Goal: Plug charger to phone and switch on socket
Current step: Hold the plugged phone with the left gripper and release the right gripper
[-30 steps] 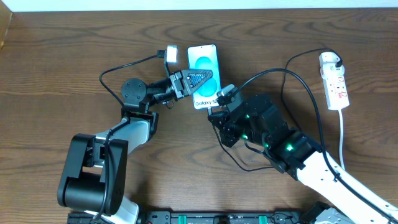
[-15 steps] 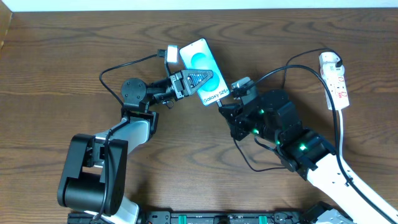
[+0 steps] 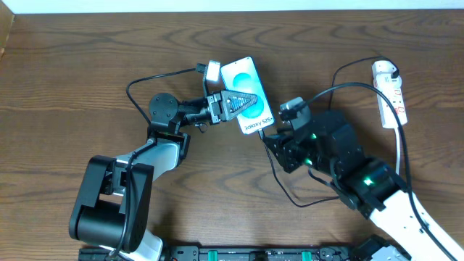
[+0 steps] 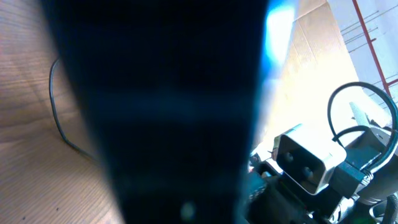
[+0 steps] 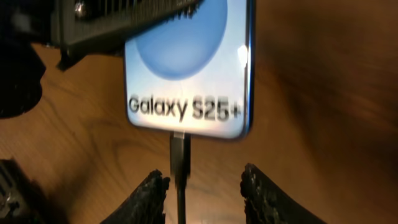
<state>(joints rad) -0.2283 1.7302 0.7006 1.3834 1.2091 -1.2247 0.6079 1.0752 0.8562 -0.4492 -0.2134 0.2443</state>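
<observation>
Charger (image 5: 180,152) tip plugged into phone (image 3: 255,119) far as I see; left gripper (image 3: 246,100) pinching phone, right gripper (image 5: 205,186) spread either side of cable; socket (image 3: 389,94) near right edge of tabletop (image 3: 72,72).

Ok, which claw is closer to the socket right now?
Right. The right claw is open at the phone's bottom edge, mid-table, with the socket further out near the table's right edge. The left claw, clamped across the phone, is farther from it.
</observation>
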